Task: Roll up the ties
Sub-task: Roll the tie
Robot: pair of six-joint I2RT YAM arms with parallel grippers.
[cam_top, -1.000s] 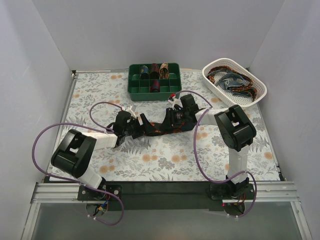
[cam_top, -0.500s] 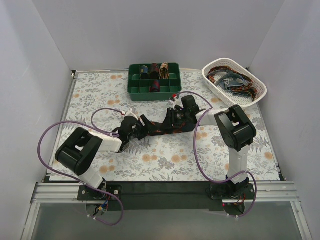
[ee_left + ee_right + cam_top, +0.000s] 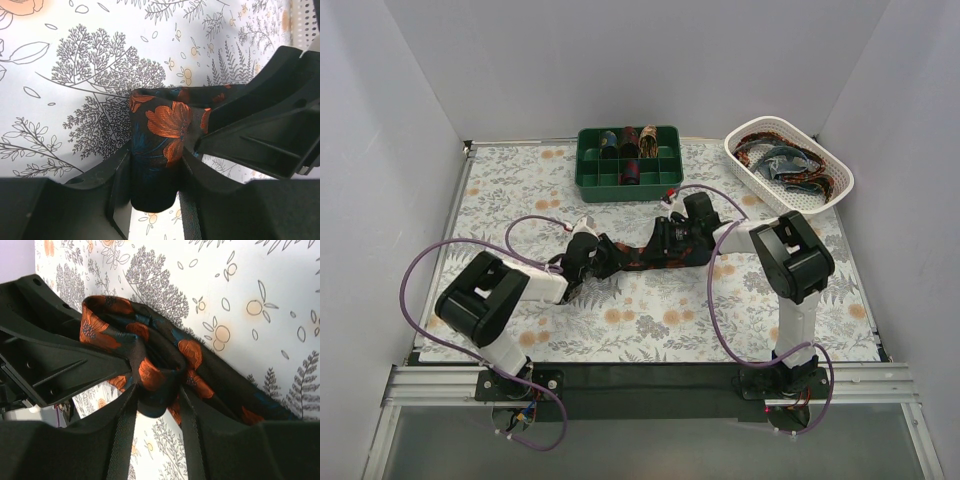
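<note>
Both jaws tight on one dark orange-flowered tie (image 3: 162, 125), mid-table.

walls (image 3: 620, 60): plain pale grey | tabletop (image 3: 650, 320): white floral cloth | light: even, soft

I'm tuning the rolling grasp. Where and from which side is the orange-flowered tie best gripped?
Probably best: pinch the tie across its narrow width near an end, coming from above with the fingers straddling the strip. It is a thin, limp band, so only fabric bunched between both edges gives purchase. The left pincer and right pincer grip it so now.
</note>
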